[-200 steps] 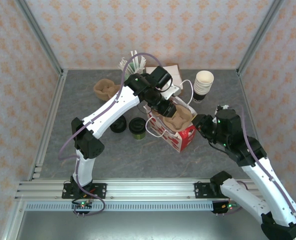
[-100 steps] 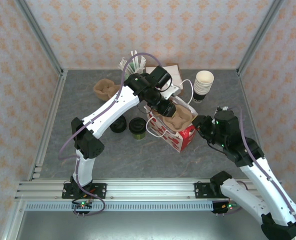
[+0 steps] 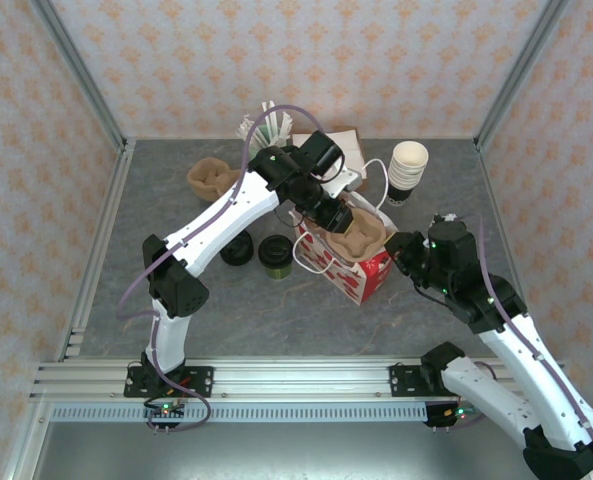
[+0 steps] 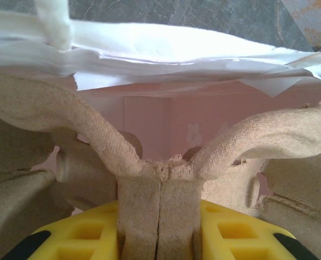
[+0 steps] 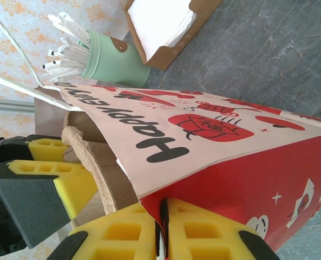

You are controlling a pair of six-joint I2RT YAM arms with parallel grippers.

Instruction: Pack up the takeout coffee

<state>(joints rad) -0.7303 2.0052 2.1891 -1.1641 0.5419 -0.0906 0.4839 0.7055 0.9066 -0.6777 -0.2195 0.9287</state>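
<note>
- The takeout coffee [image 3: 274,256], a short dark green paper cup under a round black lid, stands upright on the counter [image 3: 276,310]. It is just left of the red-and-white paper bag [image 3: 361,278] and beside a low pile of black lids [image 3: 238,250]. Neither tool touches it.
- The left tool [image 4: 160,233] is clamped on the central rib of a moulded pulp cup carrier [image 4: 95,135], with a yellow pad on either side of the rib. From above, we see it holding the carrier at the bag's open mouth.
- The right tool [image 5: 161,233] pinches the bag's rim on the side away from the cup, its yellow pads pressed together on the thin paper wall.
- We judge the cup light but easily spoiled. Its paper wall should give under a hard squeeze, and the lid looks pressed on rather than locked. We cannot tell how full it is.
- The safest hold, in our view, is around the body at mid-height, just below the lid and never by the lid itself. A modest squeeze should do, with the cup kept upright all the way to a carrier pocket.
</note>
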